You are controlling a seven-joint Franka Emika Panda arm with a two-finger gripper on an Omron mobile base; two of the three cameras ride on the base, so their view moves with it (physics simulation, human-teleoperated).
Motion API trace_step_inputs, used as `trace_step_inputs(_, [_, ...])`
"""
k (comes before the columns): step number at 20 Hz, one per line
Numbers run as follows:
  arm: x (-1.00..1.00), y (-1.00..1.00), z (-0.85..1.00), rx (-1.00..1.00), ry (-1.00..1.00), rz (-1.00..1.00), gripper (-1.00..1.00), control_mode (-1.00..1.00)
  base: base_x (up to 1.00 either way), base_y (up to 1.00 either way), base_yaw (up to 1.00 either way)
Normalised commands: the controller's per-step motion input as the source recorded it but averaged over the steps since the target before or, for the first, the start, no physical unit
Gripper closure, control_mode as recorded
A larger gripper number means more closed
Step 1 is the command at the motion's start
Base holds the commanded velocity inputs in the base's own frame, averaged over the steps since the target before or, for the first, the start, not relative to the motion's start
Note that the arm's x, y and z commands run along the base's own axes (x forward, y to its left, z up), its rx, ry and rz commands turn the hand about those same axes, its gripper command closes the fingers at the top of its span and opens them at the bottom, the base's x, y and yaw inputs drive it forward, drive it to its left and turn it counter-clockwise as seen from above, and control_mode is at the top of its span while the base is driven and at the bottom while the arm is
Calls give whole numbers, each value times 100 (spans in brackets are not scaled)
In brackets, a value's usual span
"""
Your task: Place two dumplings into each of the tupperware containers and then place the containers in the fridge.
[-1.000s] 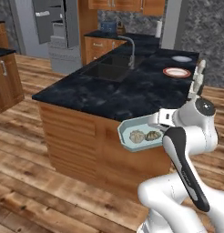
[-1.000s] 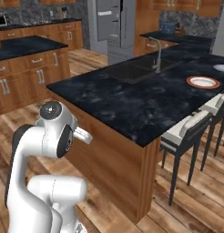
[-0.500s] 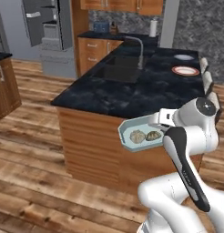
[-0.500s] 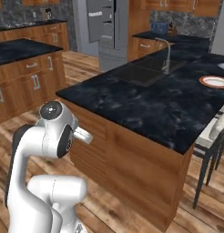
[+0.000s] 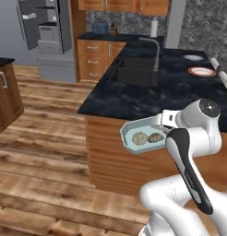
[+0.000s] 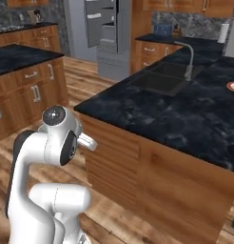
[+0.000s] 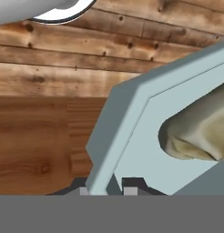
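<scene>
Claw (image 7: 111,184) clamped on tupperware container (image 5: 134,130) rim; two dumplings (image 5: 140,138) inside; no legible writing.

The black island counter (image 5: 147,97) fills the left base view from twelve to three o'clock, its wooden side (image 5: 110,152) just behind the carried tupperware container (image 5: 144,138). From seven to eleven o'clock lies open wooden floor (image 5: 46,152), unobstructed up to the fridge (image 5: 41,41), whose door (image 5: 46,25) stands open at eleven.
</scene>
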Motion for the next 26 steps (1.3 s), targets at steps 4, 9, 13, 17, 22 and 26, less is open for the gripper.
trace_step_inputs(4, [0, 0, 0, 0, 0, 0, 100, 100, 23, 100, -29])
trace_step_inputs(9, [0, 0, 0, 0, 0, 0, 100, 100, 18, 100, -38])
trace_step_inputs(13, [0, 0, 0, 0, 0, 0, 100, 100, 15, 100, -40])
trace_step_inputs(17, [0, 0, 0, 0, 0, 0, 100, 100, 30, 100, -37])
trace_step_inputs(22, [0, 0, 0, 0, 0, 0, 100, 100, 49, 100, -40])
trace_step_inputs(26, [0, 0, 0, 0, 0, 0, 100, 100, 60, 100, -41])
